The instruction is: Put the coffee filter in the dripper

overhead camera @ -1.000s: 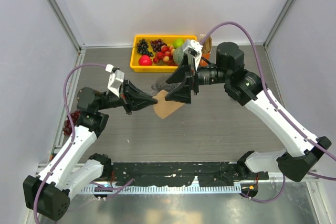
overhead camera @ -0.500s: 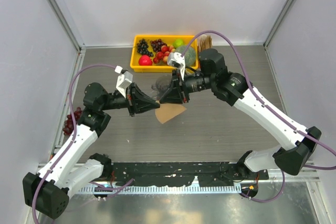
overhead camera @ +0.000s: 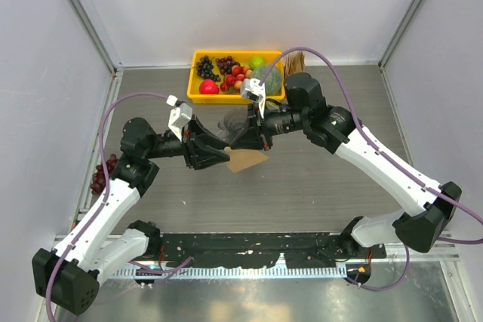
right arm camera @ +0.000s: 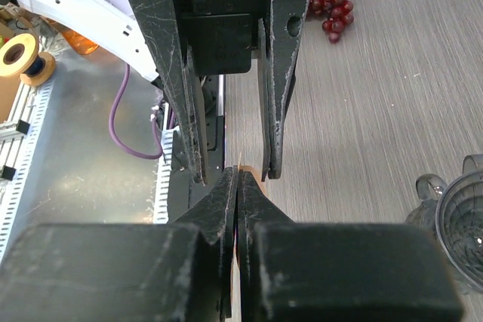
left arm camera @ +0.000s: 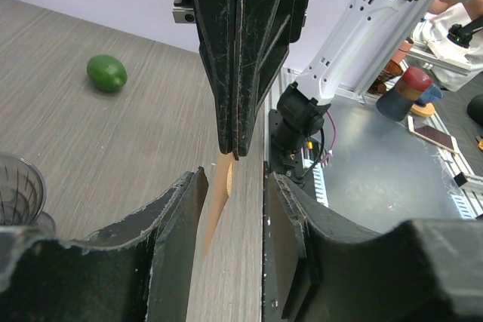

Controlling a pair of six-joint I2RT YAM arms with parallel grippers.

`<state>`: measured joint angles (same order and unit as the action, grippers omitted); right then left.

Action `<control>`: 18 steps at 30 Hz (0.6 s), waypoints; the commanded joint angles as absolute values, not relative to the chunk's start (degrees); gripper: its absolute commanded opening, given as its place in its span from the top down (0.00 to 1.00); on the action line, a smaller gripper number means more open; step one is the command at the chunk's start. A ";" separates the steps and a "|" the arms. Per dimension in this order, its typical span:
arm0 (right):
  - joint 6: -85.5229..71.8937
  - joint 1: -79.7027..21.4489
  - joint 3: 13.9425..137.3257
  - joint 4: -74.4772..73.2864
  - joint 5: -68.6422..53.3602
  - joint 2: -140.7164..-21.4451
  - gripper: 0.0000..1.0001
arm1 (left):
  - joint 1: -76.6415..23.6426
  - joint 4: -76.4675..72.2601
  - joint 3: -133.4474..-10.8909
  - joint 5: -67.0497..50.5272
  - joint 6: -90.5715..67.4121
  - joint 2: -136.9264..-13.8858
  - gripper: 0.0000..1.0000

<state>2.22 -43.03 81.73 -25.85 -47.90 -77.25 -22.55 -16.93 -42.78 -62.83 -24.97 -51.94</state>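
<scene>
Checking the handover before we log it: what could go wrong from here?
1. The right gripper pinches just an edge of the coffee filter; thin paper could slip or tear.
2. The left gripper has its open fingers closely flanking the filter; backing away might snag it.
3. The filter is held flat, so it may not seat in the dripper.
</scene>
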 commanded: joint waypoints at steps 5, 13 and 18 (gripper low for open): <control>1.67 -43.24 81.48 -23.12 -49.83 -74.18 0.95 | -23.20 -17.84 -42.28 -63.37 -23.47 -51.33 0.70; 1.58 -43.24 81.21 -23.20 -50.19 -73.74 0.95 | -23.55 -20.12 -41.92 -64.86 -25.22 -51.77 0.78; 1.58 -43.15 81.04 -23.29 -50.10 -73.92 0.69 | -23.64 -22.85 -41.13 -65.39 -27.33 -51.68 1.00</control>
